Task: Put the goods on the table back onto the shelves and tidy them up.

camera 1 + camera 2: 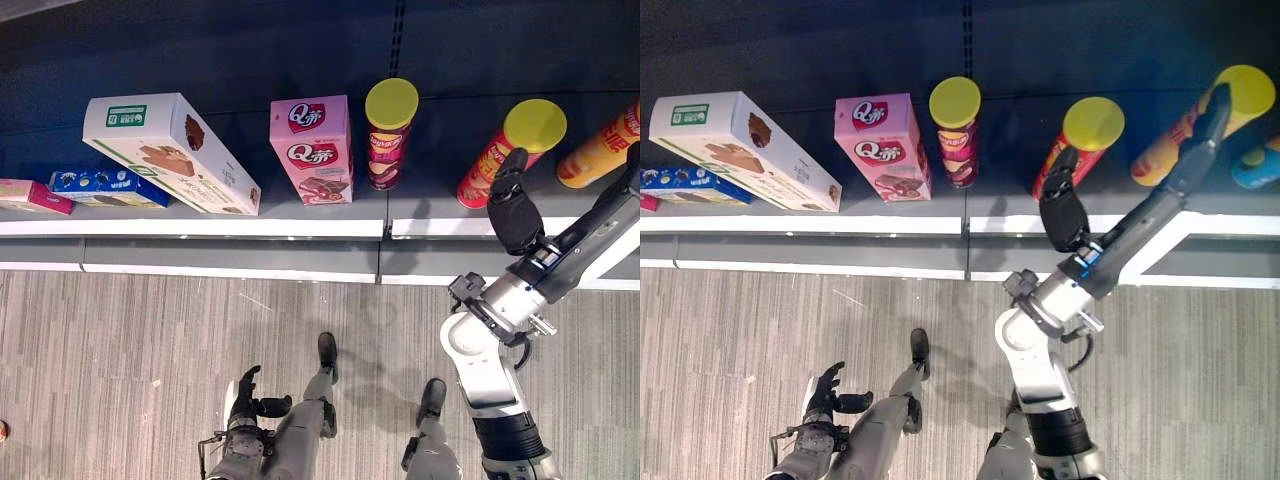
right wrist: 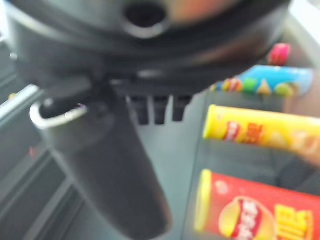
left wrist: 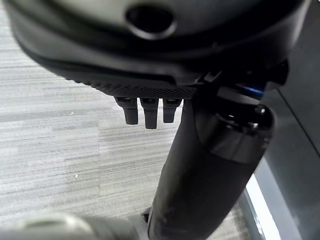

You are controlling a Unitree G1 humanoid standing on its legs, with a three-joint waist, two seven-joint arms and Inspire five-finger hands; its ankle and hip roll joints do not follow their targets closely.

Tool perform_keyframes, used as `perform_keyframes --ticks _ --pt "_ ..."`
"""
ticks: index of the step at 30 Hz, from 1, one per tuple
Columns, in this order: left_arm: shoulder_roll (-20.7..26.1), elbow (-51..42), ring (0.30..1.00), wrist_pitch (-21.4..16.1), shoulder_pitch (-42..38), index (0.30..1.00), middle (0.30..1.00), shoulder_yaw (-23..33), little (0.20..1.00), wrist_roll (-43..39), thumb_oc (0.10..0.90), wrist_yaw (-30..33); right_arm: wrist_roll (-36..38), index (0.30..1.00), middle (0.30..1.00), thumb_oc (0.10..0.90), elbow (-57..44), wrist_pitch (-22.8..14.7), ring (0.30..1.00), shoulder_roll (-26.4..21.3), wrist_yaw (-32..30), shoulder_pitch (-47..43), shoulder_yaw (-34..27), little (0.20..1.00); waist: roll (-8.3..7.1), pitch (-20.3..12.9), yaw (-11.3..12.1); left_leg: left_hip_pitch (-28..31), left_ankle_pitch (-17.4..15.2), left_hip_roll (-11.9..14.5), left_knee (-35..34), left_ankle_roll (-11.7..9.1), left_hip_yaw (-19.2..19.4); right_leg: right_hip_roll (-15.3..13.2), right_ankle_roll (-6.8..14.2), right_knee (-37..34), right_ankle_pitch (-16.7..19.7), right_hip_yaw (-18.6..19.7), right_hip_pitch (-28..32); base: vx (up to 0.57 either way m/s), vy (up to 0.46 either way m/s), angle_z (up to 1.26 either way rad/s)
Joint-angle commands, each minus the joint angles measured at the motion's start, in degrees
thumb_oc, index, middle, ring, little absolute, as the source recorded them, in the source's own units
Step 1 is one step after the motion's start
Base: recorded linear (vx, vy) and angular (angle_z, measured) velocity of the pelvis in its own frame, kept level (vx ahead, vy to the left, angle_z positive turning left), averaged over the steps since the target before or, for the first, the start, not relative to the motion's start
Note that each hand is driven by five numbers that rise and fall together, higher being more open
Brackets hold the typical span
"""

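The right hand (image 1: 1202,140), fingers straight and empty, reaches over the upright yellow-lidded orange crisp tube (image 1: 1200,125) on the grey shelf (image 1: 840,225); the tube's long axis runs across the hand; left hand (image 1: 245,395) hangs relaxed

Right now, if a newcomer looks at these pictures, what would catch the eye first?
Probably the row of chip cans with yellow lids on the dark shelf: a maroon can standing beside the pink box, then a red can and a yellow can standing upright. Next comes the right robot hand, stretched out to the yellow can, fingers straight. At left a large white box stands upright.
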Motion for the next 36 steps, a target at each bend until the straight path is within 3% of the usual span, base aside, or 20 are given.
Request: perform_keyframes --ticks 1,10,16,22,29,30,32,35,36 --pt "1.6 2.1 0.900 0.6 3.8 0.900 0.900 0.0 0.900 1.9 0.800 2.7 -1.1 0.900 0.900 0.800 -8.3 -4.4 0.900 -1.0 0.6 -0.6 -1.1 0.900 -1.92 -3.7 0.2 2.1 -10.8 7.9 6.1 -7.3 1.7 -2.4 -0.7 -0.5 2.3 -1.7 -0.1 0.00 -0.006 -0.03" --pt "0.8 1.8 0.900 1.4 5.5 0.900 0.900 0.1 0.900 2.0 0.800 3.5 -0.3 0.900 0.900 0.800 -11.4 -3.3 0.900 -2.2 1.1 2.5 -2.0 0.900 -3.55 -4.5 -0.9 5.5 -9.0 8.6 4.7 -7.0 2.2 -1.8 -1.4 -0.6 2.5 -2.6 2.2 -0.01 0.003 0.01" --pt "0.1 2.4 0.900 2.3 6.2 0.900 0.900 1.8 0.900 2.2 0.800 3.8 0.6 0.900 0.900 0.800 -14.0 -2.9 0.900 -3.1 2.4 10.0 -4.9 0.900 -5.55 -6.2 -2.5 9.5 -9.4 9.4 3.7 -7.0 2.5 -1.0 -1.4 -0.6 1.8 -2.8 5.1 0.05 0.018 0.02" --pt "-0.7 5.5 0.900 3.5 7.3 0.900 0.900 5.6 0.900 2.4 0.800 3.4 2.9 0.900 0.900 0.800 -14.5 -3.0 0.900 -3.5 6.8 23.4 -7.6 0.900 -7.17 -9.6 -5.0 16.3 -10.5 9.9 2.2 -6.6 4.1 -0.5 -1.1 0.0 1.1 -2.0 9.0 0.09 0.039 -0.10" --pt "-0.4 7.9 0.900 3.5 7.8 0.900 0.900 7.5 0.900 5.0 0.800 1.7 1.7 0.900 0.900 0.800 -11.5 -1.7 0.900 -4.0 11.5 34.8 -10.5 0.900 -7.20 -13.0 -8.3 23.1 -10.1 9.8 -0.7 -6.9 7.2 -0.1 -0.4 1.0 0.8 -0.1 11.5 0.08 0.032 -0.30" --pt "-0.3 8.1 0.900 3.2 7.5 0.900 0.900 7.2 0.900 6.4 0.800 0.4 1.6 0.900 0.900 0.800 -7.3 -1.2 0.900 -3.4 12.4 38.0 -11.6 0.900 -6.81 -14.0 -10.0 25.0 -10.3 9.7 -1.2 -7.0 8.4 0.0 -0.2 1.3 0.8 1.1 12.0 0.06 0.001 -0.37" --pt "-0.3 7.8 0.900 3.0 7.4 0.900 0.900 6.9 0.900 6.6 0.800 -0.6 6.1 0.900 0.900 0.800 -0.5 -1.3 0.900 -1.3 13.5 38.8 -12.1 0.900 -6.65 -14.7 -11.0 26.2 -10.6 9.7 -1.4 -6.9 9.3 0.1 -0.1 1.3 1.0 2.0 12.1 0.05 0.000 -0.34" --pt "0.4 7.3 0.900 4.3 6.8 0.900 0.900 5.2 0.900 6.8 0.800 -3.3 28.5 0.900 0.900 0.800 16.0 -3.6 0.900 4.1 16.3 35.7 -15.9 0.900 -6.67 -15.8 -12.1 27.9 -11.1 9.5 -1.5 -7.0 10.5 0.0 -0.1 1.4 1.3 3.6 12.4 0.03 -0.021 -0.41" --pt "0.4 7.3 0.900 4.3 6.7 0.900 0.900 5.2 0.900 6.7 0.800 -3.3 28.6 0.900 0.900 0.800 16.2 -3.7 0.900 4.1 16.4 35.6 -16.0 0.900 -6.68 -15.8 -12.0 27.7 -11.0 9.5 -1.5 -6.9 10.6 0.0 -0.2 1.4 1.4 3.7 12.2 0.02 -0.037 -0.21"
